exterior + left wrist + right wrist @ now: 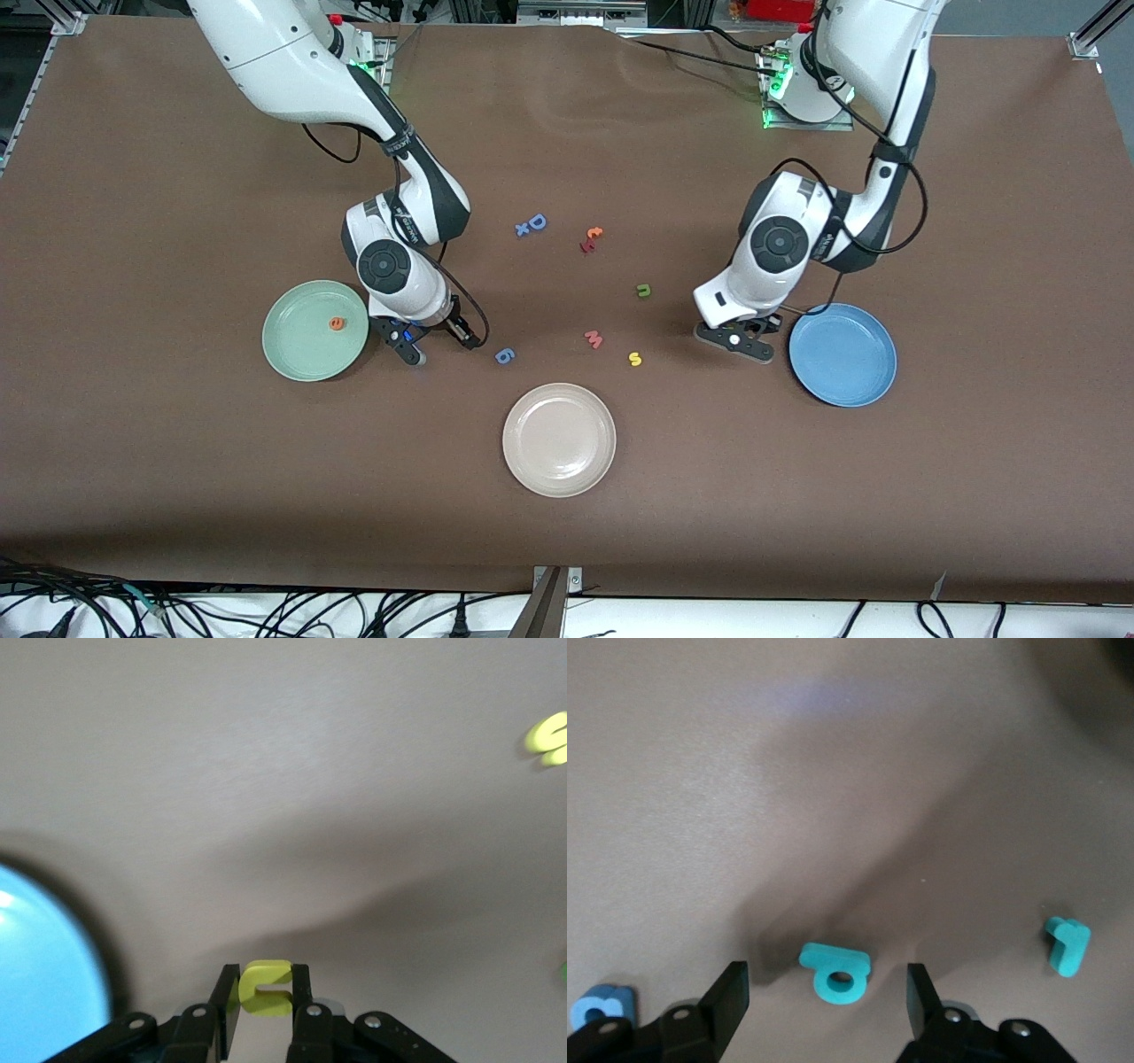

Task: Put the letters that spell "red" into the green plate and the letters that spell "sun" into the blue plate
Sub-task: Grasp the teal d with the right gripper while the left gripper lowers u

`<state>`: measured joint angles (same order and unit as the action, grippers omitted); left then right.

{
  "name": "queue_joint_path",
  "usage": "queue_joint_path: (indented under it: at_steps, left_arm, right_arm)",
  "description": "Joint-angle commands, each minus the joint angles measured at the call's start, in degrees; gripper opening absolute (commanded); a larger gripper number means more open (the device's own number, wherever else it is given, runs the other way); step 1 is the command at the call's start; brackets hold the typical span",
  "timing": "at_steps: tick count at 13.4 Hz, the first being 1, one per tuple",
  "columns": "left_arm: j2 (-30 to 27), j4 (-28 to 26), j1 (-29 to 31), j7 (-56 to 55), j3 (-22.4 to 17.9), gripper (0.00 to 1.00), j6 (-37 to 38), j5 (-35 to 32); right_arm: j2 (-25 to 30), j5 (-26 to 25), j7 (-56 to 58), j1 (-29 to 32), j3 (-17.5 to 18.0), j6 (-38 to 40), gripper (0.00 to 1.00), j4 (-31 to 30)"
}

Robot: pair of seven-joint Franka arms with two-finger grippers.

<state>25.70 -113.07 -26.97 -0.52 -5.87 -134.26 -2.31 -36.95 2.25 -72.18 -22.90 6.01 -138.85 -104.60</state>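
Standing nearest: beige-white plate (559,439), alone on the brown surface (177,496).
Yellow "s" (634,359): just farther back than that plate, with the pink piece (594,339) beside it and the blue "6" piece (504,356) toward the right arm's end.
Left claw (264,1005): low beside the blue plate (842,354), fingers pinching the yellow "u" (264,987).
Right claw (828,992): low over the surface beside the green plate (315,330), fingers spread either side of the teal "d" (834,971) — not touching it.
Teal "r" (1067,944): lying near the "d".
Orange "e" (337,323): already in the green plate.
Green "n" (644,291): farther back, between the two arms.
Farthest: the orange and red pair (591,239) and the blue "D" (532,225).
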Motion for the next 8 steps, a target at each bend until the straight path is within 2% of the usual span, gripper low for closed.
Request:
queue_joint_path:
  at_steps: [1,3,8]
  left_arm:
    - [-2.8,-0.5,3.7,6.1,0.4,0.20,2.9,-1.6]
    - [-3.3,-0.5,6.5,11.7,0.5,0.20,3.7,-1.6]
    - [-3.2,-0.1,11.9,21.0,0.5,0.20,4.0,-1.6]
  right_arm:
    - [-0.1,1.2,-0.9,-0.4,-0.1,1.5,0.74,0.1]
    - [-0.1,1.2,-1.2,-0.4,-0.1,1.4,0.71,0.0]
    - [-0.1,1.2,-1.0,-0.3,-0.1,1.4,0.47,0.0]
